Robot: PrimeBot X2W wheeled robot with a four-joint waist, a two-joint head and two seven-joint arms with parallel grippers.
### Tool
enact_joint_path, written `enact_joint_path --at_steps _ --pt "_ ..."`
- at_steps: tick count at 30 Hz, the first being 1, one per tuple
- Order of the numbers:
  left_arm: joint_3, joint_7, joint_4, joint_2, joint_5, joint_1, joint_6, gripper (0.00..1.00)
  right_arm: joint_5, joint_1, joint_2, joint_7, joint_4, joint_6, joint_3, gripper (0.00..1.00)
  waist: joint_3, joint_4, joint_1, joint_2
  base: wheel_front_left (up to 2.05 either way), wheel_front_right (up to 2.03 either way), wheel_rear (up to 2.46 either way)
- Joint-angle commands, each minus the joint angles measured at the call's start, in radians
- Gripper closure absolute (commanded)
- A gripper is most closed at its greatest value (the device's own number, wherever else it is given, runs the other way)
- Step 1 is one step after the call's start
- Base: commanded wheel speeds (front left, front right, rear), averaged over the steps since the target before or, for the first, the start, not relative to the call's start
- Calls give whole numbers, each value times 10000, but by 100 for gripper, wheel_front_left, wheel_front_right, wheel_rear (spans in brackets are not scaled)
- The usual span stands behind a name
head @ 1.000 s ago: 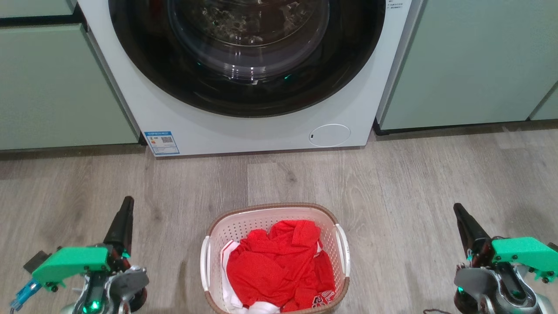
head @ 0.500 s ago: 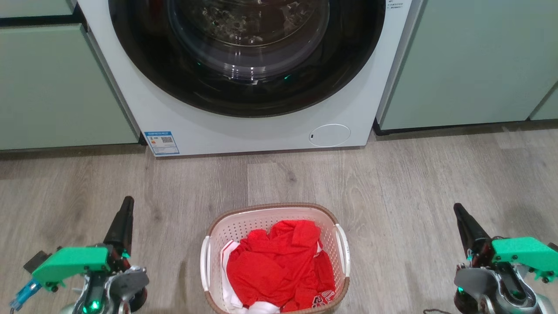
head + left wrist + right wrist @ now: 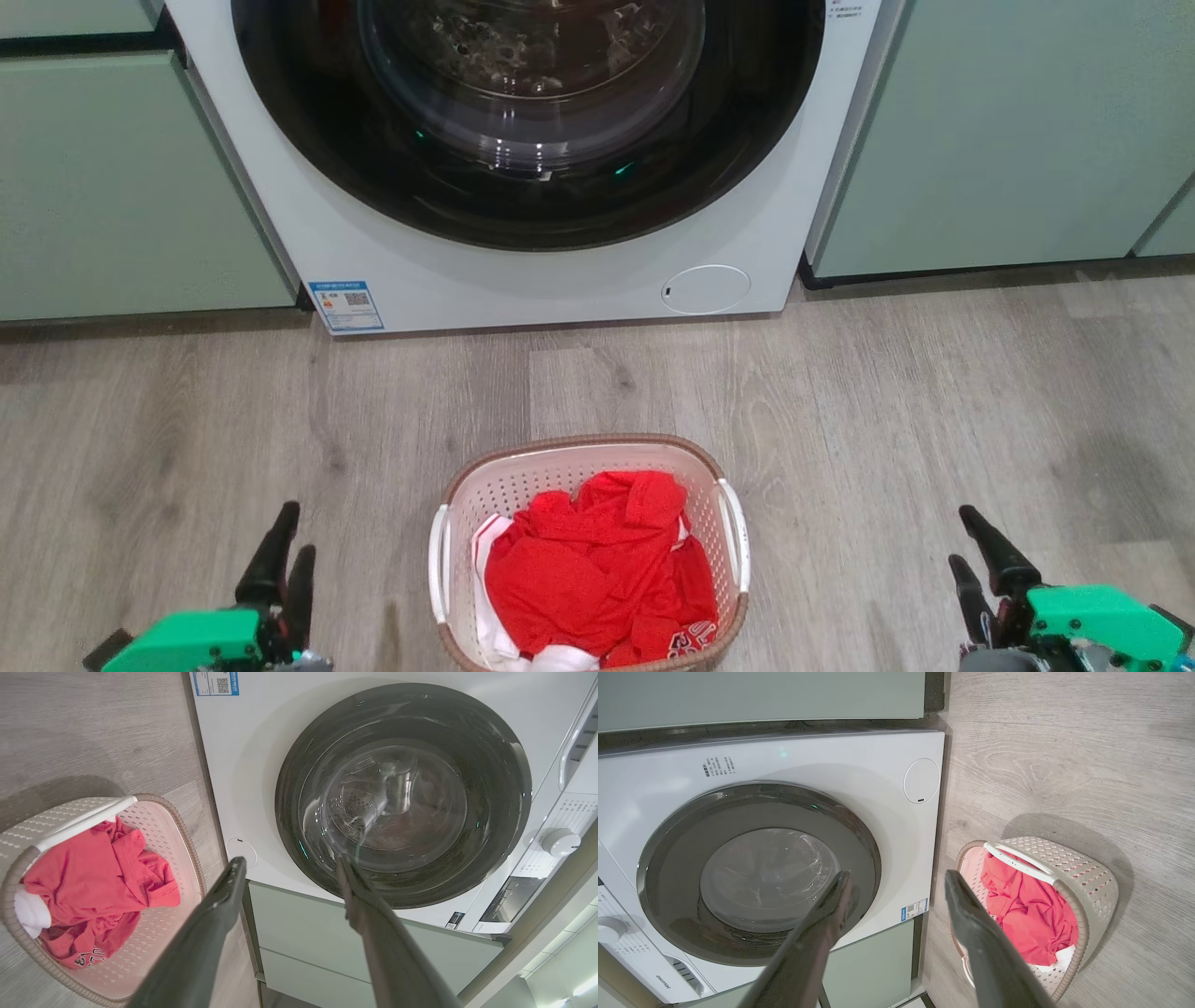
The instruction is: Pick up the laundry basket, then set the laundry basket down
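The laundry basket [image 3: 583, 441] stands on the wood floor in front of me, cream with a brown rim and white side handles, and it holds red and white clothes [image 3: 588, 569]. My left gripper [image 3: 294, 532] is open, low at the left, well apart from the basket. My right gripper [image 3: 962, 537] is open too, low at the right and farther off. In the left wrist view the left gripper [image 3: 290, 861] points at the washer door, with the basket [image 3: 37, 828] off to the side. In the right wrist view the right gripper [image 3: 899, 875] stands beside the basket [image 3: 1087, 872].
A white front-loading washing machine [image 3: 560, 271] with a dark round door [image 3: 523, 112] stands behind the basket. Pale green cabinets [image 3: 1008, 140] flank it on both sides. Bare wood floor [image 3: 840, 392] lies between the washer and the basket and around each gripper.
Both grippers have dropped toward the bottom edge of the head view, and two spread fingers now show on each instead of one. The basket has not moved.
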Motion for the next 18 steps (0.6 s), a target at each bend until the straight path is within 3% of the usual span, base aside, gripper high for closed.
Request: enact_joint_path --at_steps 1,18 --pt "24 -132 -395 57 194 -490 -7 0 -176 -412 -83 -130 -397 5 22 0 5 -2 0 -1 0 0 0" --pt "343 -630 -908 88 1586 -778 28 0 -1731 -680 -112 -627 -985 15 -49 0 49 -40 0 -1 0 0 0"
